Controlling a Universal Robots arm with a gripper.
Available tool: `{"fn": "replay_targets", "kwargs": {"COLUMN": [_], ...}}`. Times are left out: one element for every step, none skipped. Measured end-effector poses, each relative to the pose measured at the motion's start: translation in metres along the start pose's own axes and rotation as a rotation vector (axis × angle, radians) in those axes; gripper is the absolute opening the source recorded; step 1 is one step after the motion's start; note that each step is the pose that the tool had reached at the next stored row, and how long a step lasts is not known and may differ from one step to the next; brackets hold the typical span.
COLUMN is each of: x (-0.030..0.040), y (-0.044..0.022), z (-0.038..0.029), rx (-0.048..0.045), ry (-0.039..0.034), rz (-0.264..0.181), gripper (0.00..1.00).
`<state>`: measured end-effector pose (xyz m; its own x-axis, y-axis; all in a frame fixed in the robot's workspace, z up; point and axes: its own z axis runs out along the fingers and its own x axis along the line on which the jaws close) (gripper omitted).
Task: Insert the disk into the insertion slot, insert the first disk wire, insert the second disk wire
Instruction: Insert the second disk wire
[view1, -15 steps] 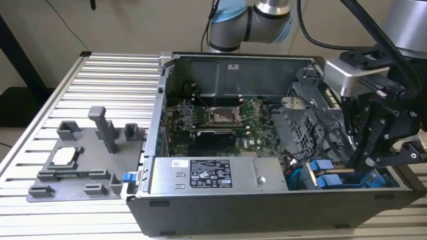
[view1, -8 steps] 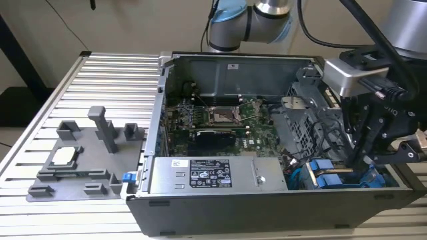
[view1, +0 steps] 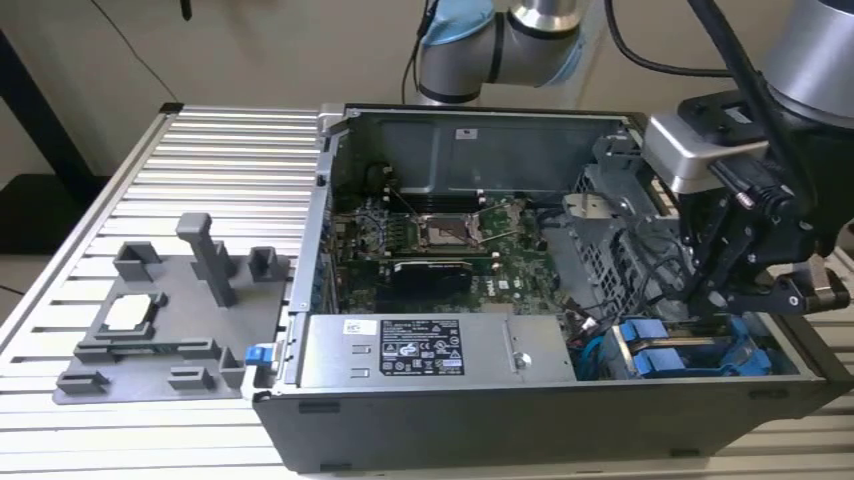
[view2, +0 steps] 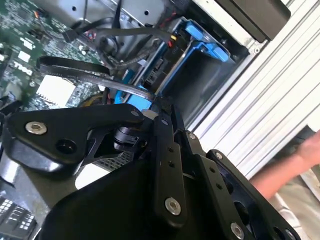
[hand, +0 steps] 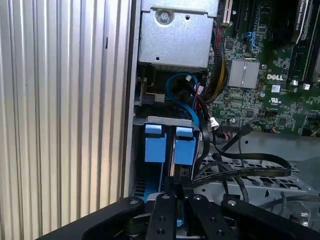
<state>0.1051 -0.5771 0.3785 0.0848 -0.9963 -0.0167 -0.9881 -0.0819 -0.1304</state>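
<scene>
Two hazards stand out at this stage: a snagged cable and a plug seated askew. At the exterior view's left, a grey plastic fixture (view1: 147, 320) lies on the ribbed tabletop (view1: 200, 170), well apart from the work and of no concern. The open computer case (view1: 334, 300) stands in the middle, with the circuit board (view1: 441, 240) at its floor and the long grey power box (view1: 427, 350) along its near wall. Toward the exterior view's right, the disk (hand: 184, 149), recognisable by its bright blue carrier frame, sits inside the slot (hand: 165, 120) beside a second blue frame (hand: 154, 145); it appears fully seated. The gripper (view1: 714, 300) hangs directly over the rear of the disk. Its jaws are drawn close together and appear to pinch a small dark wire plug (hand: 181, 172), though the grasp itself is partly hidden. Black flat cables (hand: 240, 167) loop just beside the jaws, and a blue cable (hand: 180, 85) curls near the slot. If the arm descends off-line, the linkage may catch one of these loops and drag it, straining its connector. If the wire plug is tilted in the jaws, downward force may bend the pins or push the disk back out of its seat. A person's hand (view2: 300, 155) shows beyond the case edge in the second wrist view; any reach inward risks contact with the arm.
</scene>
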Motion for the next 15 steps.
{"fn": "replay_targets", "kwargs": {"x": [0.0000, 0.0000, 0.0000, 0.0000, 0.0000, 0.0000, 0.0000, 0.0001, 0.0003, 0.0004, 0.0005, 0.0007, 0.0009, 0.0011, 0.0014], "y": [0.0000, 0.0000, 0.0000, 0.0000, 0.0000, 0.0000, -0.0002, -0.0014, -0.0029, -0.0043, -0.0059, -0.0077, -0.0098, -0.0124, -0.0152], "z": [0.0000, 0.0000, 0.0000, 0.0000, 0.0000, 0.0001, 0.0001, 0.0002, 0.0004, 0.0006, 0.0008, 0.0011, 0.0013, 0.0017, 0.0020], "rx": [0.0018, 0.0035, 0.0051, 0.0068, 0.0084, 0.0094, 0.0085, -0.0039, -0.0219, -0.0397, -0.0577, -0.0764, -0.0903, -0.1027, -0.1129], "ry": [-0.0175, -0.0351, -0.0525, -0.0708, -0.0881, -0.0985, -0.1009, -0.1016, -0.1026, -0.1032, -0.1040, -0.1053, -0.1062, -0.1071, -0.1077], "rz": [0.004, 0.007, 0.011, 0.016, 0.020, 0.022, 0.022, 0.023, 0.025, 0.026, 0.027, 0.029, 0.030, 0.031, 0.032], "gripper": [0.16, 0.16, 0.16, 0.16, 0.16, 0.16, 0.16, 0.16, 0.16, 0.16, 0.16, 0.16, 0.16, 0.16, 0.16]}}
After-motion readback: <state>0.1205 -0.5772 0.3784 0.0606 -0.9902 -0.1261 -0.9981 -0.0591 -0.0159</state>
